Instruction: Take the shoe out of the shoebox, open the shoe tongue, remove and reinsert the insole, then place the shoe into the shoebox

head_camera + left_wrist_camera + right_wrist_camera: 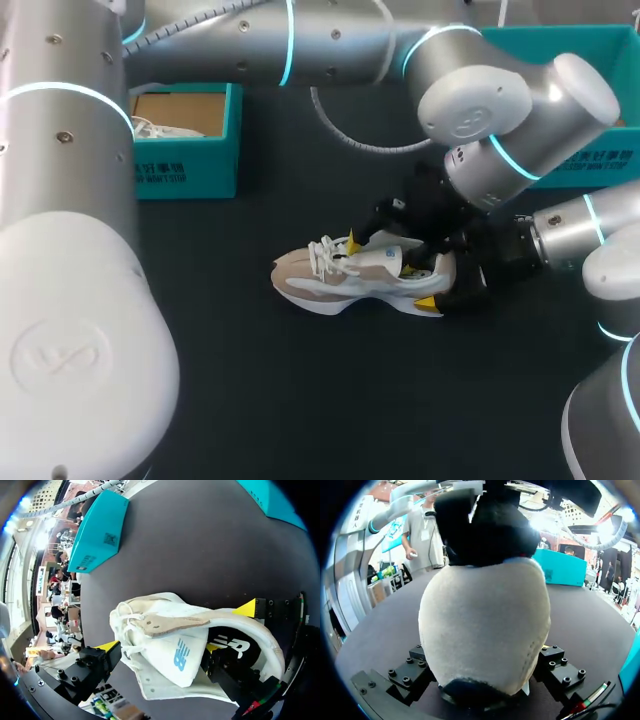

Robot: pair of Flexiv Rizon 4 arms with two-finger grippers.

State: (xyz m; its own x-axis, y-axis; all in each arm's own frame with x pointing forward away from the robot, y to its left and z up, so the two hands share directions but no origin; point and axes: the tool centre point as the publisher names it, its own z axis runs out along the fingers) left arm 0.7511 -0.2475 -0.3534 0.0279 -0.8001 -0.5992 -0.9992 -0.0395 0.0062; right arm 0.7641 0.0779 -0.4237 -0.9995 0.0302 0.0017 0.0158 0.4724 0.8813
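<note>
Shoe (335, 282), heel between right fingers (430, 303)

Dark print on the teal cardboard shoebox (190, 172) and the second teal box (600, 158) is too small to read. The beige mesh shoe (150, 625) bears a blue logo on its white tongue (172, 652), a white one on its black insole (240, 647).

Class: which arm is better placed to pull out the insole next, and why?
Left, probably: the left gripper is at the shoe's opening, by the insole; the right gripper clamps the heel.
</note>
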